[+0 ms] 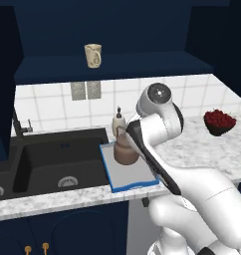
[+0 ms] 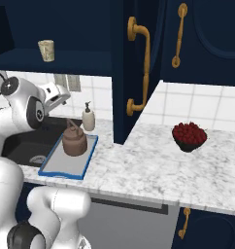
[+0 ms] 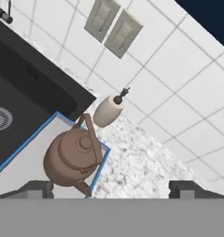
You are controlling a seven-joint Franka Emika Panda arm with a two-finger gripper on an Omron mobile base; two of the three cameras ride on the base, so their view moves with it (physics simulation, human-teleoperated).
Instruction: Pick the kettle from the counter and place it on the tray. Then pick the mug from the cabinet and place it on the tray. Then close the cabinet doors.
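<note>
The kettle (image 2: pixel 74 141) stood at the far end of the tray (image 2: pixel 56 168), which lay on the surface (image 2: pixel 153 165) just right of the sink (image 1: pixel 48 159), so that step looked done. The end effector (image 3: pixel 111 187) hung above, fingers spread wide and empty. The base views showed the mug (image 1: pixel 93 55) on the cabinet (image 1: pixel 112 67) shelf; the hand view showed the kettle's handle upright, near the soap bottle (image 3: pixel 108 110).

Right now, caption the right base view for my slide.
Kettle set on the tray, mug waiting on the open cabinet shelf.
</note>
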